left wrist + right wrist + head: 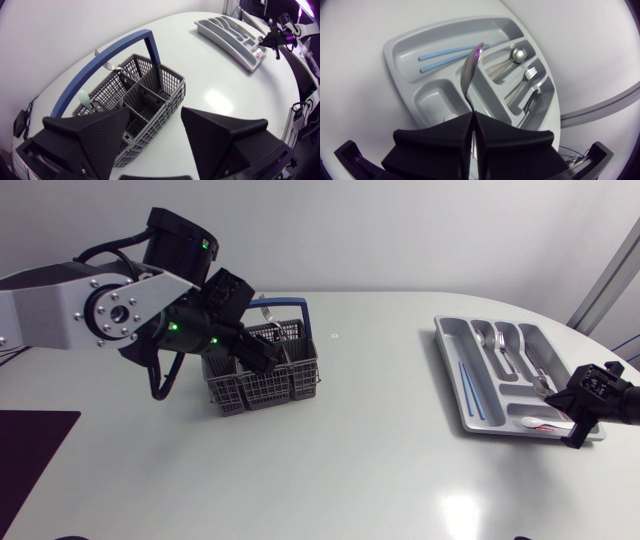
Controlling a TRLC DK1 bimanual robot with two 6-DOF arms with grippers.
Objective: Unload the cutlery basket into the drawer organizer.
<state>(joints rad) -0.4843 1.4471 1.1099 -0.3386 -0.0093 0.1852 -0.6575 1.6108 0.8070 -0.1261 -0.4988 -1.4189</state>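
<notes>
The cutlery basket [265, 387] sits under the left gripper [156, 117], one finger over its compartments and the other outside its wall, while well apart the drawer organizer [448, 365] lies under the right gripper [471, 116], whose spoon [469, 70] stands ahead of it, with two thin sticks [451, 57] in a compartment to one side and a second spoon [518, 54] and fork [531, 73] in compartments to the other.

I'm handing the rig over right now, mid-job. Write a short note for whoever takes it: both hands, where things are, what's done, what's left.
Left hand: open above the cutlery basket, holding nothing.
Right hand: shut on the held spoon, over the drawer organizer.
Done: two blue sticks, a stored spoon and a stored fork lie in the organizer.
Left: set down the held spoon. The basket holds at least a basket fork and a green-handled piece.
</notes>
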